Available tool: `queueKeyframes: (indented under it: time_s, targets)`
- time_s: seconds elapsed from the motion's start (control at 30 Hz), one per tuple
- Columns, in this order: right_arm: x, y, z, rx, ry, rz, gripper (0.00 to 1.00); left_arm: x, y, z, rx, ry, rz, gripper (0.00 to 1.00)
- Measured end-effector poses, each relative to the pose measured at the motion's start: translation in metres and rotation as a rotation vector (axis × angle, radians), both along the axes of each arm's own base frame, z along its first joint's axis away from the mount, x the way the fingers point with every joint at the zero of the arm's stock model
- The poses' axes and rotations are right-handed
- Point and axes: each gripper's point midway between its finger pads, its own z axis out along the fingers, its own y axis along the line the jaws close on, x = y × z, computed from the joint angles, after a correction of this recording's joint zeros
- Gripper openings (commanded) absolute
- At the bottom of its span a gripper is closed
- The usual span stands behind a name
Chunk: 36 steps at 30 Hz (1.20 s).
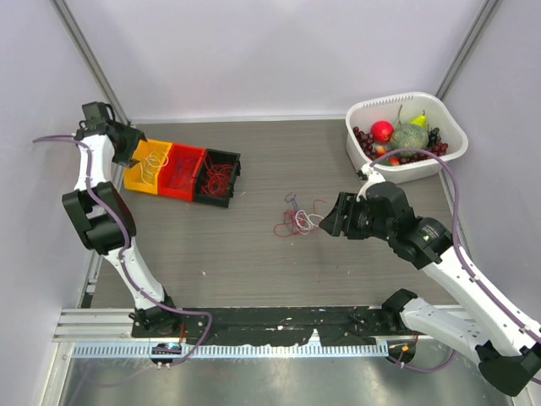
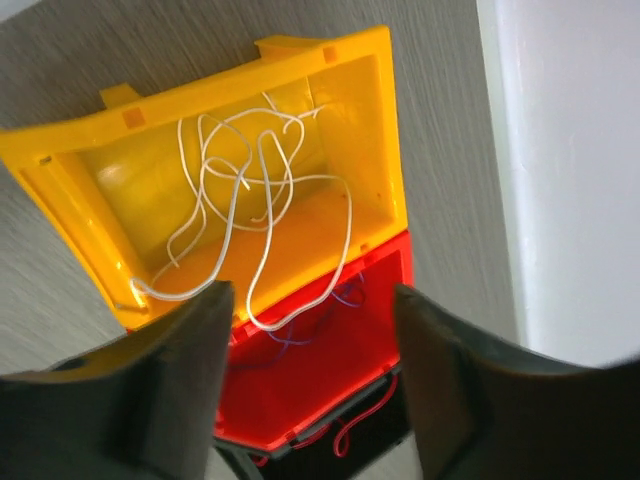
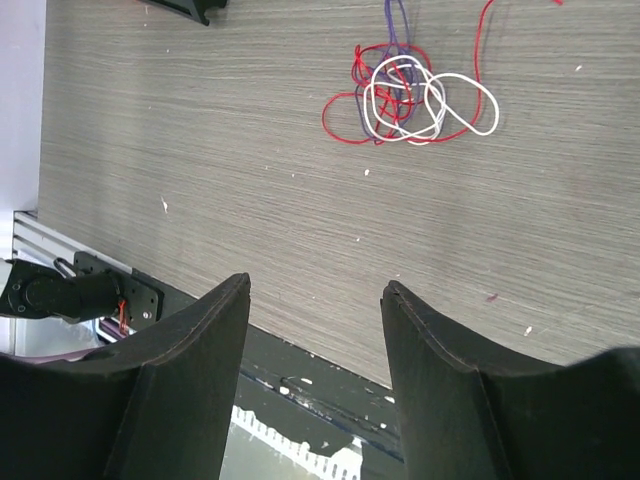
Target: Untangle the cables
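Both jaws stand open and empty. The cables [image 1: 297, 220] lie knotted on the table [image 1: 254, 262], just ahead of my right jaws and slightly off their centre line. The left jaws hang well apart over the yellow bin [image 2: 250, 200], so the right is nearer.

Far left on grey table [image 1: 254, 271]: yellow bin [image 1: 135, 183], red bin [image 1: 180, 193], black bin [image 1: 221, 153] in row, touching side by side. Far right: white basket [image 1: 406, 172]. Inside: red apple [image 1: 382, 131], green melon [image 1: 409, 136], yellow pear [image 1: 418, 119] behind, dark grapes [image 1: 365, 139] at edges.
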Motion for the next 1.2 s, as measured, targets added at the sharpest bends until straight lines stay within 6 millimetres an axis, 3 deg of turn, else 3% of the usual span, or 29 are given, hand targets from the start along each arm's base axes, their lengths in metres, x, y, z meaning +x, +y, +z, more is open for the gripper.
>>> queueKeyframes:
  time_s: [0.1,0.2,0.33,0.47,0.57,0.67,0.77,0.87,0.93,1.03,1.2]
  targets:
    - [0.003,0.008,-0.007,0.010,0.030,0.011,0.60,-0.010,-0.005,0.014,0.011,-0.011,-0.013,0.78]
    - [0.012,0.019,-0.019,0.002,0.074,0.022,0.60,-0.039,-0.023,0.028,0.029,-0.012,-0.050,0.77]
    - [0.025,0.032,-0.049,-0.044,0.159,0.030,0.60,-0.090,-0.075,0.043,0.062,-0.017,-0.192,0.74]
    - [0.042,0.038,-0.080,-0.112,0.256,0.020,0.60,-0.152,-0.194,0.042,0.058,-0.050,-0.566,0.71]
    - [0.062,0.039,-0.100,-0.133,0.309,0.001,0.60,-0.225,-0.280,0.027,0.017,-0.074,-0.885,0.69]
    - [0.084,0.037,-0.120,-0.157,0.354,-0.010,0.60,-0.296,-0.323,0.014,-0.027,-0.088,-1.095,0.64]
    - [0.101,0.043,-0.136,-0.174,0.381,0.005,0.57,-0.333,-0.343,0.007,-0.052,-0.089,-1.204,0.61]
    - [0.109,0.053,-0.153,-0.176,0.404,0.033,0.49,-0.352,-0.358,-0.001,-0.053,-0.058,-1.279,0.61]
    - [0.108,0.060,-0.165,-0.170,0.429,0.055,0.45,-0.355,-0.362,-0.011,-0.044,-0.016,-1.293,0.61]
    - [0.100,0.069,-0.176,-0.153,0.446,0.086,0.28,-0.353,-0.364,-0.030,-0.027,0.057,-1.292,0.62]
    - [0.057,0.083,-0.198,-0.091,0.529,0.146,0.06,-0.341,-0.371,-0.060,0.003,0.175,-1.285,0.61]
